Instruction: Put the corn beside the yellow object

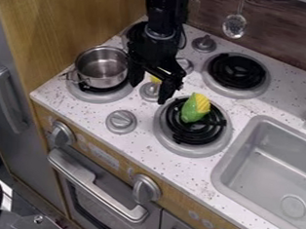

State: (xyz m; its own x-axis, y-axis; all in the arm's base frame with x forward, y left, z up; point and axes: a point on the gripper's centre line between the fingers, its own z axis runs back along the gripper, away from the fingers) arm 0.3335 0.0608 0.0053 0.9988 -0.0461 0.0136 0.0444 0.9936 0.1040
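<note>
The gripper [148, 93] hangs over the middle of the stove top, left of the corn, its two fingers apart with the gap facing the camera. The corn [195, 108], green husk with a yellow top, rests on the black coil of the front right burner [164, 136]. Just behind the gripper a small bit of a yellow object [156, 79] shows between the fingers, near a grey knob; the rest of it is hidden by the gripper. I cannot tell its shape.
A metal pot [101, 68] stands on the front left burner. The back right burner [237, 73] has a black coil. A grey sink [270, 167] lies to the right, and a knob [121, 122] sits near the front edge. A small round object [234, 25] hangs at the back wall.
</note>
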